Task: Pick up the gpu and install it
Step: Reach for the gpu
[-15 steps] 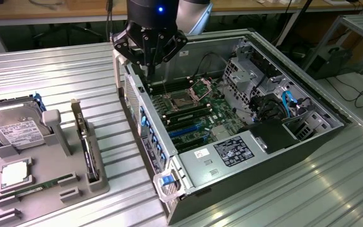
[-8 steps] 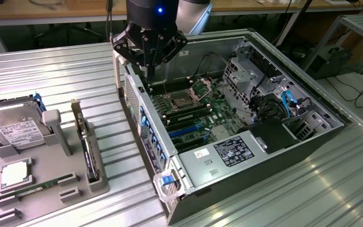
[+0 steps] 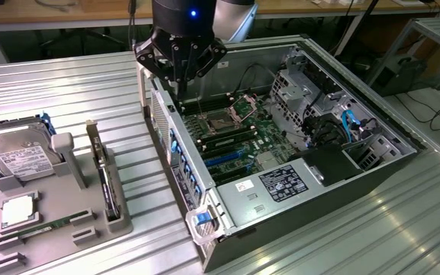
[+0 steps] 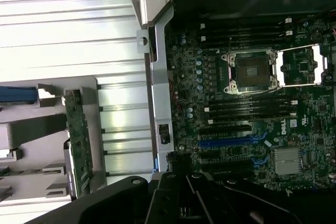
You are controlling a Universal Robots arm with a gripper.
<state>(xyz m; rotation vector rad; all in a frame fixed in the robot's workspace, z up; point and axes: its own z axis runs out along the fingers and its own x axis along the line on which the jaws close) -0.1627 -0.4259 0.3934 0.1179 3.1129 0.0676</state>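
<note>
Black gripper hangs above a side wall of the open dark computer case in the exterior view, fingers pinched together on nothing. We see the flat green gpu standing on edge in the grey holder tray, at that view's left. In the wrist view we find it outside the case, apart from the green motherboard.

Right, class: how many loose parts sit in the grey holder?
4: the hard drive at the grey holder's far end, the silver square chip and the RAM stick nearer the camera, the gpu on edge along the case side. Others may be hidden.
</note>
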